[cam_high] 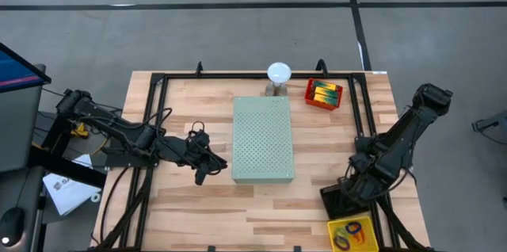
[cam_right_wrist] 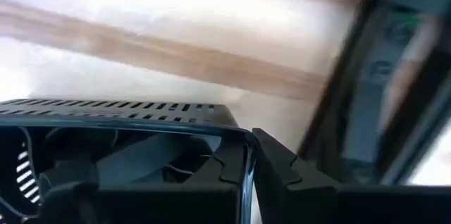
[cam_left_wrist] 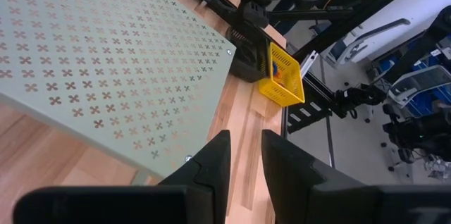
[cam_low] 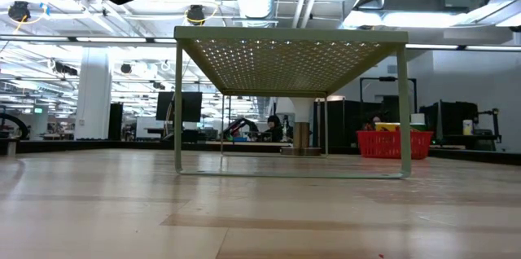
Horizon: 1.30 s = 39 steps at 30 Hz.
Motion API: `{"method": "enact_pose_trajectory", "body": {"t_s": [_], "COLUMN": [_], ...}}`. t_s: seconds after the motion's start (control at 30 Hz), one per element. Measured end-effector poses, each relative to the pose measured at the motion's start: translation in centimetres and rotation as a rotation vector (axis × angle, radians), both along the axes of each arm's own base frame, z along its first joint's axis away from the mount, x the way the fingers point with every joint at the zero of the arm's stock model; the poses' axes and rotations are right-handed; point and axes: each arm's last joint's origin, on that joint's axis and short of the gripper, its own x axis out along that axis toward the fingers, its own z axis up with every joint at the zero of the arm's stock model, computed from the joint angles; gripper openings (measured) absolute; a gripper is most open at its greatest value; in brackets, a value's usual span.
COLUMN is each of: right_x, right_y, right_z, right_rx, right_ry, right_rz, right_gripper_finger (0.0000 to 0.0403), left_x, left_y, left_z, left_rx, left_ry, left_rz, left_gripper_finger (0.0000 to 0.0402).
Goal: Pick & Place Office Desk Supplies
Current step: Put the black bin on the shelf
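Observation:
My right gripper [cam_high: 346, 192] is at the near right of the table, shut on a black slotted basket [cam_high: 339, 203]. Just nearer stands a yellow basket [cam_high: 352, 232] with orange, blue and purple band loops [cam_high: 347, 234]. A red basket [cam_high: 323, 93] at the far right holds yellow-green boxes [cam_high: 323, 91]. My left gripper [cam_high: 203, 170] hovers left of the pale-green perforated board [cam_high: 263, 139]. Its fingers [cam_left_wrist: 211, 160] are a narrow gap apart and empty. My right gripper holds the black basket by its wall at a top corner [cam_right_wrist: 243, 139]. One finger [cam_right_wrist: 229, 164] is inside the basket and one [cam_right_wrist: 282, 171] outside. In the high view the fingers slant down from the table's right. I cannot tell if the basket is lifted.
The board stands on thin legs [cam_low: 177, 112] mid-table. A white dome on a grey stand [cam_high: 279, 74] is behind it. A black frame rail [cam_high: 150, 125] runs round the table top. Bare wood lies in front of the board.

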Motion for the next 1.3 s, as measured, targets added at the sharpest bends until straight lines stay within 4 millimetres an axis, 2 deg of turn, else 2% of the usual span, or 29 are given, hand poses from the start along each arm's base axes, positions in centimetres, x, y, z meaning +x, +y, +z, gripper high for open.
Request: {"method": "enact_pose_trajectory", "body": {"t_s": [0.27, 0.63, 1.03, 1.3], "right_x": [0.3, 0.8, 0.9, 1.2], "right_y": [-1.1, -3.6, -3.7, -3.9], "right_z": [1.2, 2.7, 3.1, 4.6], "right_rx": [-0.079, -0.113, -0.075, -0.090], "right_ry": [0.032, -0.049, -0.108, -0.155], "right_rz": [-0.046, -0.160, -0.173, -0.180], "right_gripper_finger": [0.0006, 0.0006, 0.0005, 0.0005], "left_x": [0.0, 0.0, 0.0, 0.0], "left_y": [0.0, 0.0, 0.0, 0.0], "left_z": [0.0, 0.0, 0.0, 0.0], "left_rx": [0.003, 0.023, 0.029, 0.029], "left_ry": [0.000, -0.003, -0.003, -0.004], "left_rz": [-0.001, -0.007, -0.009, -0.009], "left_gripper_finger": [0.0076, 0.0076, 0.0076, 0.0076]}}
